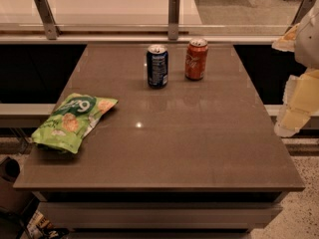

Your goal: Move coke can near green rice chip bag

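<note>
Grabbing the coke can (196,59): bring the gripper (298,103) (right of counter (174,133), open) in clear of the blue can (157,65).

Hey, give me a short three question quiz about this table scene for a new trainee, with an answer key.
1. True or false: the red-orange soda can with white script touches the light green glossy snack bag.
2. In the picture, which stands left of the red-orange can? A) dark blue soda can B) glass bottle C) white mug
3. At which edge of the view is the pale robot gripper?
Key: 1 false, far apart on the brown table. 2 A. 3 right edge.
</note>
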`<state>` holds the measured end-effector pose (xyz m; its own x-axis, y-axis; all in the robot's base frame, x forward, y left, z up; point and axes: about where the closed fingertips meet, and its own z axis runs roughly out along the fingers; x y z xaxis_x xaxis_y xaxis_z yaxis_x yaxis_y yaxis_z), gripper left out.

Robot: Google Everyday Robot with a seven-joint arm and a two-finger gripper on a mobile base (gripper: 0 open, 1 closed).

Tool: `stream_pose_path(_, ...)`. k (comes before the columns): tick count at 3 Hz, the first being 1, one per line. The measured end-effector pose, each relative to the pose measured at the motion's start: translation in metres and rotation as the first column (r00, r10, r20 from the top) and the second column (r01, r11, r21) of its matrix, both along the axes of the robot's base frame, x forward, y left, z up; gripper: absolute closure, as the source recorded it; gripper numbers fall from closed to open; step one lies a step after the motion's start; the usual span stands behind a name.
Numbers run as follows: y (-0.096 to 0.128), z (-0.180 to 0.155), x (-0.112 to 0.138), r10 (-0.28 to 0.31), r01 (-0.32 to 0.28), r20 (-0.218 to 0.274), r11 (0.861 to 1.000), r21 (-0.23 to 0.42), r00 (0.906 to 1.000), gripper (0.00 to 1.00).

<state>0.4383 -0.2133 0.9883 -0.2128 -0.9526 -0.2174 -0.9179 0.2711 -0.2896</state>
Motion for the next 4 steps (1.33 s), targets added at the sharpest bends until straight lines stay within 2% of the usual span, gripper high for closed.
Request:
stream_pose_path(1,0.000,0.002,0.003,-0.003,0.003,0.011,1.000,0.010,0.9999,0.00)
stream_pose_path(2,0.001,0.002,0.015,-0.015,0.013,0.035,0.997,0.072,0.9993,0.00)
stream_pose_path(3,0.002,-0.002,0.034,-0.037,0.025,0.066,0.985,0.173,0.9971,0.00)
stream_pose_path(4,0.003,-0.011,0.053,-0.063,0.038,0.080,0.959,0.280,0.9948,0.00)
